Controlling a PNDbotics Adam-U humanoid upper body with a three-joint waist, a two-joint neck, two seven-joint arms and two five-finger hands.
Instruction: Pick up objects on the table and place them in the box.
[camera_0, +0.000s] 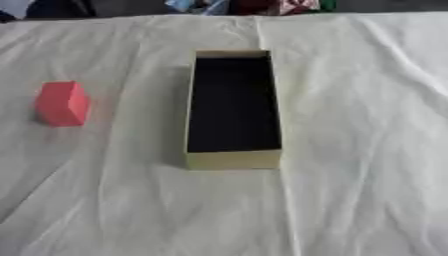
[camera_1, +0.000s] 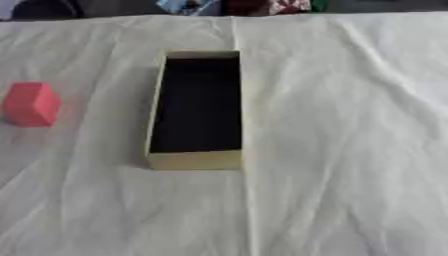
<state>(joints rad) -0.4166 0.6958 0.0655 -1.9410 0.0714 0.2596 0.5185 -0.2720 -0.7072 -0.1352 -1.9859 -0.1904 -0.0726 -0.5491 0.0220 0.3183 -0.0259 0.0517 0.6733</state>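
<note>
Far left: a red block (camera_0: 62, 103) sits on the white cloth (camera_0: 350, 150), well apart from the box and a little nearer the far edge than the box's near wall. It looks like a short, chunky piece with a slanted top face; its exact shape cannot be told. Nothing touches it.

Centre: the box (camera_0: 233, 160) — long, narrow, pale yellow walls, dark inside. It lies with its long side running away from the robot, open top facing up. Nothing shows inside it; the dark floor looks bare.

Right: only wrinkled cloth, folds running toward the near edge. No other loose object shows there.

Far edge: some coloured clutter beyond the table, too indistinct to name.

Hands: neither the left nor the right shows in either view, so the state of their fingers cannot be told.

Step in hand, as I judge it — the very start of a pick. The block is on the cloth, the box holds nothing visible, no hand is over the work.

Next move: the block lies on the robot's left, so the left hand seems the natural one to reach in. It would need to come down over the block with fingers spread, close across its sides, lift clear of the cloth, carry rightward over the near wall or long side, and release inside the narrow opening.
</note>
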